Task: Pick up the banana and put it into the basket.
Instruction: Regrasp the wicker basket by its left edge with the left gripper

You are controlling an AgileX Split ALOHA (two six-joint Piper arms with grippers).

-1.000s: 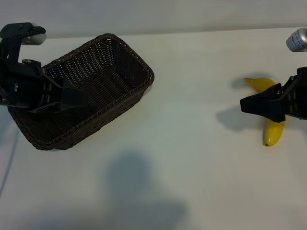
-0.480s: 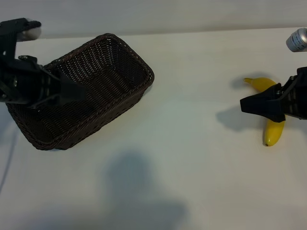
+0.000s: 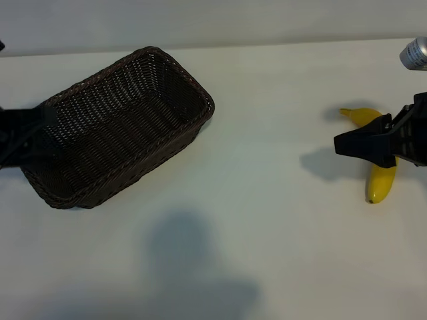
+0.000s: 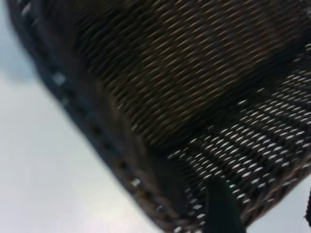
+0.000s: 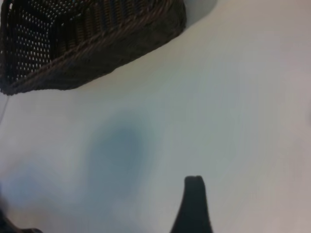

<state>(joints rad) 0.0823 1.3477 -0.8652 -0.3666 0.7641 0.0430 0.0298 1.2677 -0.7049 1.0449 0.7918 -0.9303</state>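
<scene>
The yellow banana (image 3: 380,181) lies on the white table at the far right, its middle hidden under my right gripper (image 3: 341,143). That gripper hovers over it, open and holding nothing, pointing toward the table's middle. Only one finger (image 5: 194,201) shows in the right wrist view, above bare table. The dark brown wicker basket (image 3: 143,162) sits at the left with nothing in it. My left gripper (image 3: 39,125) is at the basket's left end, near the picture's edge, open and empty. The left wrist view shows the basket's weave (image 4: 194,87) close behind one dark finger (image 4: 221,211).
A silver part of my right arm shows at the far right edge. The basket's corner (image 5: 97,43) shows far off in the right wrist view. White tabletop lies between basket and banana, with a soft shadow (image 3: 183,253) near the front.
My left arm has drawn back leftward from over the basket and is mostly out of the exterior view now. The right gripper, banana and basket have not moved.
</scene>
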